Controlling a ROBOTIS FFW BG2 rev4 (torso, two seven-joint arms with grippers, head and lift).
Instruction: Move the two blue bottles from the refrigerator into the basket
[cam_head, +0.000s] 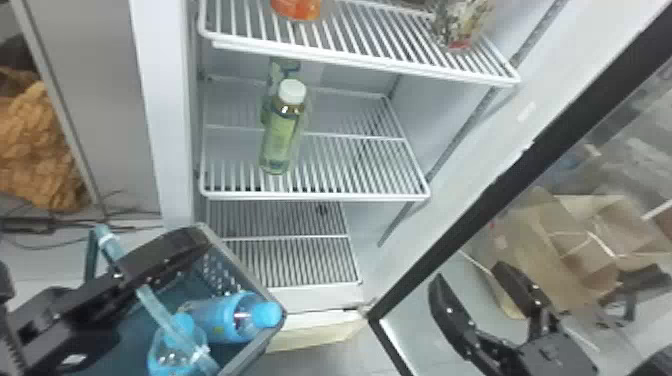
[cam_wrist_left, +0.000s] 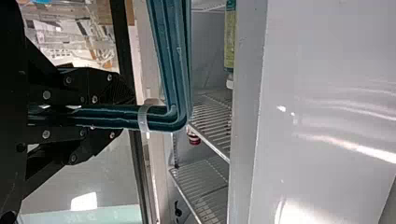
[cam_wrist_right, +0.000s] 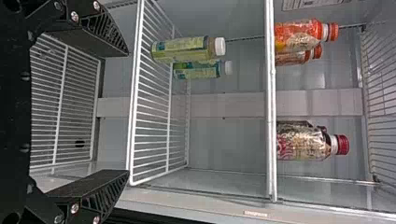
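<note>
Basket (cam_head: 220, 267), teal, w/ 2 blue btls. (cam_head: 220, 317) (cam_head: 167, 357) inside; transfer judged done, 2 of 2.
L. gripper (cam_wrist_left: 122, 111) clamped on bskt. handle (cam_wrist_left: 175, 60); R. gripper (cam_wrist_right: 128, 113) open, nothing held, nr. open door (cam_head: 525, 167). Beyond, in fridge: green-label btls. (cam_wrist_right: 181, 49) on mid. shelf (cam_head: 320, 196), red-capped btl. (cam_wrist_right: 303, 143) above. Remaining, prob.: door closure only.

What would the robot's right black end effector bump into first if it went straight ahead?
Probably the white wire shelf bearing the green-labelled plastic bottles: its front rim shows between the open fingers of the right end effector. Depth is unclear, so it might pass just above or below.
</note>
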